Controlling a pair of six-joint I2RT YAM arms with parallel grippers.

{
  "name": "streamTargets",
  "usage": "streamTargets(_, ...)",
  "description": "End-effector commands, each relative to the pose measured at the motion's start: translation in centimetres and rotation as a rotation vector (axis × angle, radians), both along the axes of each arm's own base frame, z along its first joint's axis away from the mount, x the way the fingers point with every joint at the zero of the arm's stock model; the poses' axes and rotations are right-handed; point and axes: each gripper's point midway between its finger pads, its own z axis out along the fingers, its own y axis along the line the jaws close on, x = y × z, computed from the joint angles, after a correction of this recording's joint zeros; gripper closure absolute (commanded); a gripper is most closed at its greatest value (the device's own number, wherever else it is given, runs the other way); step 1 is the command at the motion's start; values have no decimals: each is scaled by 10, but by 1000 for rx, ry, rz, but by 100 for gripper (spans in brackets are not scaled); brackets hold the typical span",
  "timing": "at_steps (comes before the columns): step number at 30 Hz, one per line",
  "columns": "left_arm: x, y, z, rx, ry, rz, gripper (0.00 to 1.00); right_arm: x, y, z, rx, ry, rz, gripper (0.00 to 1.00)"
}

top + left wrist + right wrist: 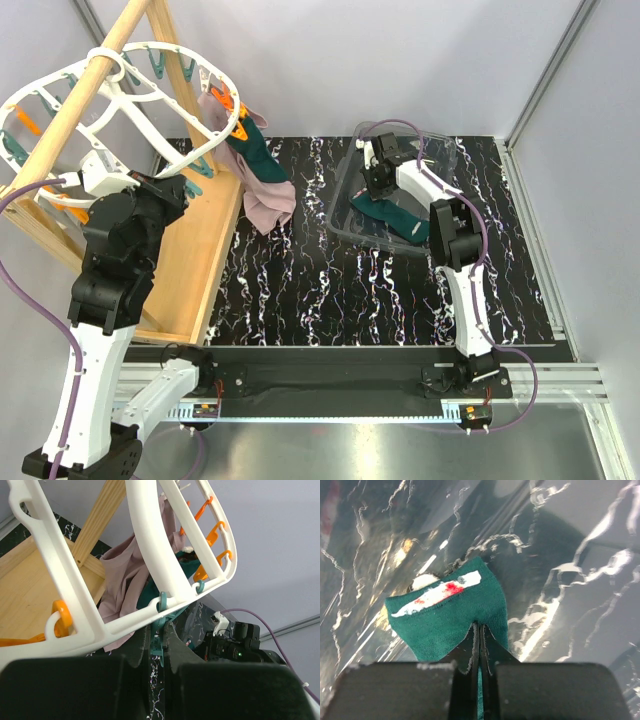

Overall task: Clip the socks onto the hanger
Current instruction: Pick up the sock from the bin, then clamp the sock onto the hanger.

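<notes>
The white oval hanger (150, 95) hangs on a wooden pole at the top left, with teal and orange pegs along its rim (150, 545). One dark teal sock (255, 150) hangs from it beside a mauve cloth (268, 205). My left gripper (185, 180) sits under the hanger's rim, shut on a teal peg (161, 630) between its fingers (177, 640). The other sock (395, 215), teal with a red-and-white figure (440, 592), lies in a clear bin (348, 190). My right gripper (480, 630) reaches down into the bin and is shut on that sock's edge (450, 620).
A wooden pole frame (80, 90) with a flat wooden base (200, 255) takes up the left side. The black marbled mat (330, 290) covers the table's middle. The bin's clear walls (560, 555) surround the right gripper. Grey walls enclose the back and right.
</notes>
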Motion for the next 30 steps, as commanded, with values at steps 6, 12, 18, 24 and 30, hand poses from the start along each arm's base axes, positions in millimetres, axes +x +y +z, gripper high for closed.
streamTargets(6, -7, -11, -23, 2, 77, -63, 100, 23, 1, 121, 123, -370, -94, 100)
streamTargets(12, -9, -9, -20, 4, 68, -59, 100, -8, 20, 190, 294, -510, 19, 100)
streamTargets(18, -9, -10, -20, 3, 68, -63, 100, -61, 45, 236, 450, -601, 267, 100)
streamTargets(24, -9, -18, -15, -17, 65, -104, 100, -145, 94, 284, 716, -624, 711, 100)
streamTargets(30, -13, -26, -6, -56, 44, -140, 100, -208, 143, 301, 926, -474, 1050, 100)
